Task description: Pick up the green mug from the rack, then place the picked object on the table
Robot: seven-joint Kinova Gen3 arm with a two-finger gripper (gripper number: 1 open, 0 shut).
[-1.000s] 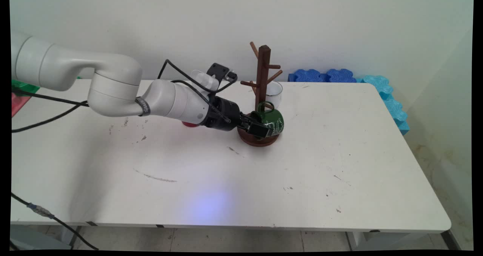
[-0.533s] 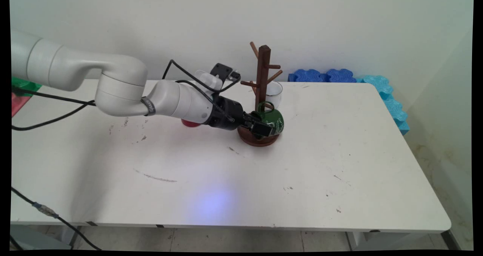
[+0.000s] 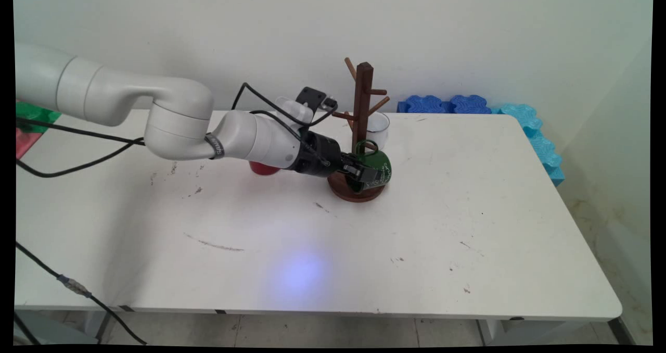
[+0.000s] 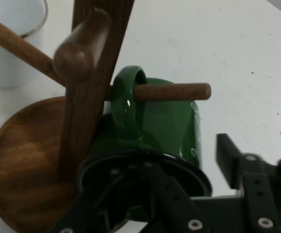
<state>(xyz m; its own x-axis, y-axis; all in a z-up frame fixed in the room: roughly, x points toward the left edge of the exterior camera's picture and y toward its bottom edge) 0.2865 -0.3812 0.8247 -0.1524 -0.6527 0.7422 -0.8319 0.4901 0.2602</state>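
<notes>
A green mug (image 3: pixel 379 161) (image 4: pixel 165 121) lies tilted on the round base of a brown wooden mug tree (image 3: pixel 362 98) (image 4: pixel 89 97), with its handle looped over a low peg (image 4: pixel 172 91). My gripper (image 3: pixel 367 175) (image 4: pixel 189 160) is at the mug's mouth, shut. One finger reaches inside the mug. The other finger (image 4: pixel 228 153) stands outside the wall. Just behind the tree stands a white cup (image 3: pixel 380 129) (image 4: pixel 9 43).
A red cup (image 3: pixel 263 168) stands partly hidden behind the forearm. Dark blue foam blocks (image 3: pixel 447 104) and light blue ones (image 3: pixel 536 134) line the far right corner of the white table (image 3: pixel 468 228). Black cables hang from the arm at the left.
The arm has slid right, bringing the gripper further onto the green mug's rim. The mug and the tree have stayed where they were.
</notes>
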